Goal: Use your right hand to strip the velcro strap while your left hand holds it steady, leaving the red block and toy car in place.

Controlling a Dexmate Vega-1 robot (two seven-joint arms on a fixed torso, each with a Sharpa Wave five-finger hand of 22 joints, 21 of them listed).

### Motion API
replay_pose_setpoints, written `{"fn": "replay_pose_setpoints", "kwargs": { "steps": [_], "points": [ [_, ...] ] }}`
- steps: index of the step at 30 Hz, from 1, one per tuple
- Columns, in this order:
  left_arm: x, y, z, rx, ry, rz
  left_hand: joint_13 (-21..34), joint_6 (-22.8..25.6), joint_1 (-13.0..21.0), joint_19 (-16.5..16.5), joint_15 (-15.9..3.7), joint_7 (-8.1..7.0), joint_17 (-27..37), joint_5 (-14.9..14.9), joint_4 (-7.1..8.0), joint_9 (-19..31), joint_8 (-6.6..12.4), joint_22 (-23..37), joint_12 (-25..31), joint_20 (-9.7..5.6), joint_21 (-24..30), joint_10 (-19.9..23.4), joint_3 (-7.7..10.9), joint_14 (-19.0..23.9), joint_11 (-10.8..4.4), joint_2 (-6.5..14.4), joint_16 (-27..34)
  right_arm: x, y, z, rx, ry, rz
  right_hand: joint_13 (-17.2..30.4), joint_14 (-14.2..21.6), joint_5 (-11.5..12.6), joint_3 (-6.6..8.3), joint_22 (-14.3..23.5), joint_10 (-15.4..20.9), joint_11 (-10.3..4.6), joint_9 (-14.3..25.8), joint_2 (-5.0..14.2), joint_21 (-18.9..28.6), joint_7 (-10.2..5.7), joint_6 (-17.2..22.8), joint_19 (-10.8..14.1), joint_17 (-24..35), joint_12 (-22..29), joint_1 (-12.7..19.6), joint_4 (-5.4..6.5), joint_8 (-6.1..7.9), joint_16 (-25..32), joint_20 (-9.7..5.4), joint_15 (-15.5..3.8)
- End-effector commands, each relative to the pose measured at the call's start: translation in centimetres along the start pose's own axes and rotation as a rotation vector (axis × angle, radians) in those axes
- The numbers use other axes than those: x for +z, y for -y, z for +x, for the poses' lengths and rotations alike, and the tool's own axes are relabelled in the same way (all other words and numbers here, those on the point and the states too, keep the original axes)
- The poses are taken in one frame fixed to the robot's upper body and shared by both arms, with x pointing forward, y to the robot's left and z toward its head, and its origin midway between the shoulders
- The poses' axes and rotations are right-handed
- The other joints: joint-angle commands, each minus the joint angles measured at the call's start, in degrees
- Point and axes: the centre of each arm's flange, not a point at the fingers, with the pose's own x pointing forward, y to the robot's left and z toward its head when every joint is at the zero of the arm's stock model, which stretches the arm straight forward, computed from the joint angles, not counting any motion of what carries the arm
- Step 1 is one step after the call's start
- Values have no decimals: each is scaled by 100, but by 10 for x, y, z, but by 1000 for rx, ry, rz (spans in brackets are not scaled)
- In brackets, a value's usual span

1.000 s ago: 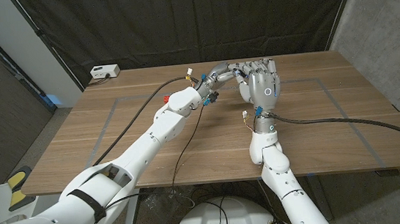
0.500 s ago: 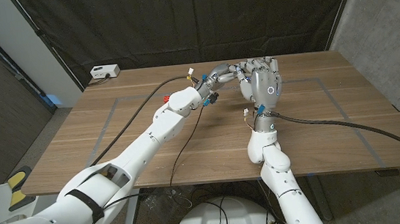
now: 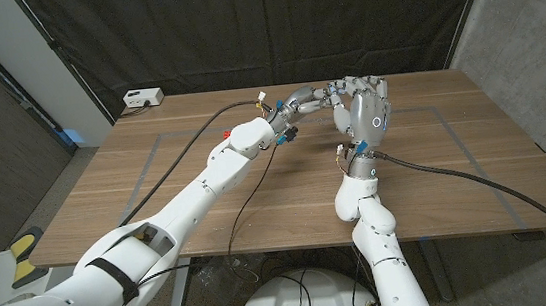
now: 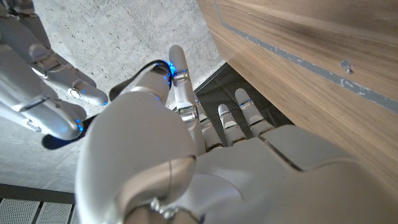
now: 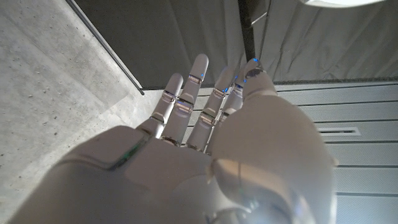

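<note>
My left hand point(image 3: 300, 101) is raised over the far middle of the wooden table point(image 3: 219, 213). It pinches a black velcro strap point(image 4: 134, 82) between its thumb and a finger. The strap arcs from that pinch across to the fingers point(image 4: 59, 121) of my right hand point(image 3: 365, 110), and its dark end lies against them. My right hand stands upright just right of the left one, fingers stretched upward with the thumb close beside them point(image 5: 205, 112). How firmly the right fingers hold the strap is partly hidden.
A small white box point(image 3: 142, 98) sits at the table's back left corner. Grey tape lines point(image 3: 149, 170) mark a rectangle on the tabletop. Black cables point(image 3: 456, 171) trail from both wrists across the wood. A dark curtain hangs behind the table.
My right hand has risen and tilted a little to the right, away from the left hand. The left hand has stayed where it was.
</note>
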Motion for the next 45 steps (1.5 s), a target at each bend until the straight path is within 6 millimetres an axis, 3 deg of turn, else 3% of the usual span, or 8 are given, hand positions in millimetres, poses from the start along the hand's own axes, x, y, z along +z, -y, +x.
{"fn": "replay_pose_setpoints", "kwargs": {
  "steps": [1, 22, 38, 40, 43, 45],
  "points": [
    [2, 1, -3, -1, 0, 33, 22, 1, 35, -26, -329, 16, 24, 1, -2, 13, -27, 8, -30, 18, 31, -38, 45, -22, -10, 19, -34, -1, 3, 7, -48, -70, 77, 23, -49, -60, 250, 18, -1, 10, 370, 44, 36, 382, 392, -53, 6, 5, 36, 136, 374, -37, -57, -804],
    [8, 5, -13, 6, 5, 55, 35, 5, 39, -29, -329, 33, 32, 3, -4, 19, -38, 3, -43, 13, 81, -57, 95, -22, -12, -1, -35, -11, 9, 30, -164, -198, 198, 71, -67, -198, 412, 27, -12, 19, 478, 23, 97, 410, 387, -105, 28, 20, 0, 112, 441, -49, -52, -804],
    [11, 6, -19, 7, 17, 60, 44, 16, 27, -41, -322, 23, 36, 1, 2, 29, -39, -1, -47, 21, 116, -58, 127, -22, -12, -16, -36, -13, 16, 35, -189, -200, 197, 111, -79, -282, 525, 30, 6, 23, 551, 4, 141, 428, 382, -146, 46, 47, -34, 98, 485, -55, -42, -803],
    [11, 6, -20, 10, 18, 57, 45, 11, 28, -43, -321, 20, 36, 2, 3, 30, -41, -1, -47, 25, 118, -58, 131, -23, -12, -14, -37, -13, 18, 33, -181, -187, 174, 122, -82, -304, 547, 29, 2, 22, 567, -10, 161, 374, 378, -123, 49, 51, -53, 97, 493, -57, -39, -801],
    [11, 4, -22, 22, 18, 50, 47, 1, 29, -45, -324, 22, 37, 4, 3, 46, -37, -2, -49, 21, 126, -60, 142, -18, -11, -12, -35, -15, 20, 27, -158, -163, 132, 174, -114, -439, 590, 14, -37, 23, 569, -95, 220, 145, 372, -42, 62, 59, -268, 160, 493, -70, -63, -782],
    [10, 2, -23, 39, 19, 30, 47, 9, 29, -45, -332, 21, 37, 5, 3, 53, -30, -3, -47, 17, 130, -55, 145, -13, -11, -15, -33, -15, 22, 23, -138, -145, 87, 238, -191, -604, 632, -3, -221, 37, 334, -241, 266, 11, 225, -48, 97, -1, -544, 187, 302, -74, -47, -776]
  ]
}}
